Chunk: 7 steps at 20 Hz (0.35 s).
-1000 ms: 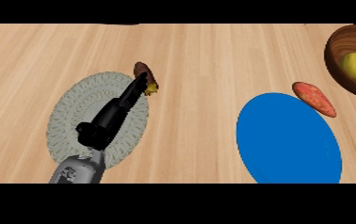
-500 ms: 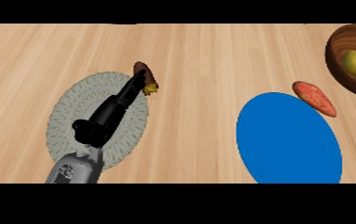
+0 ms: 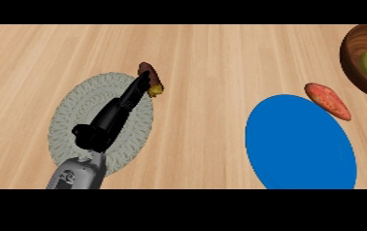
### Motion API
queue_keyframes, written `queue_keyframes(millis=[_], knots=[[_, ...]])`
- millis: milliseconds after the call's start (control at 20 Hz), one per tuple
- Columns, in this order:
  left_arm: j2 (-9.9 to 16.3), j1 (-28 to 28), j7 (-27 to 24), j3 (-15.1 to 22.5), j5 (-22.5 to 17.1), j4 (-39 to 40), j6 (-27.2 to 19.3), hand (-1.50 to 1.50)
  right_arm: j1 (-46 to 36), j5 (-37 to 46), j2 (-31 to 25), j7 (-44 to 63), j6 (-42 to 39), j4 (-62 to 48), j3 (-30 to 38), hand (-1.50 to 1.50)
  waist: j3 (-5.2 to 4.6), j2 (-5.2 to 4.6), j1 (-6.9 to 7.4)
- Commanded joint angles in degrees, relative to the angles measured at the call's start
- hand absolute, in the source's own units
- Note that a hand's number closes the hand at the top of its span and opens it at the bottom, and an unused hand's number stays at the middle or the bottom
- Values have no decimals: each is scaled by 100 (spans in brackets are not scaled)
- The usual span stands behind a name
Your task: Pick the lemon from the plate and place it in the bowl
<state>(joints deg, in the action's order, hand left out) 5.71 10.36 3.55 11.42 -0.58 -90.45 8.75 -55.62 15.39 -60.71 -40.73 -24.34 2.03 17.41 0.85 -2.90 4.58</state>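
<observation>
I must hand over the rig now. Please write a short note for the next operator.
Left hand: open, fingers straight across the grey plate, tips at a small brown-and-yellow thing on its far rim; that is likely not the lemon.
Right hand: not in view.
Bowl: at the right edge.
Done: a yellow-green fruit, likely the lemon, is in the bowl.
Left: nothing to carry, it seems.

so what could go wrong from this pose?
1. The left hand stretches across the grey woven plate with straight fingers at a small brown and yellow item on the plate's far rim. Nothing is curled round it, so a further push could nudge it onto the counter.
2. The brown bowl sits far right, at the view's edge, so the likely lemon in it is only partly seen.
3. The reddish oblong item lies near the bowl.
</observation>
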Motion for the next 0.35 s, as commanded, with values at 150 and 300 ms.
queue_keyframes(millis=[150,300], knots=[[-29,-90,-122,3,-73,11,60,0,327,-168,-311,-223,-616,-33,165,-150,35,-51,-20],[19,-57,-34,-1,-12,-57,30,0,464,-203,-256,-273,-766,-8,194,-150,53,-36,-17]])
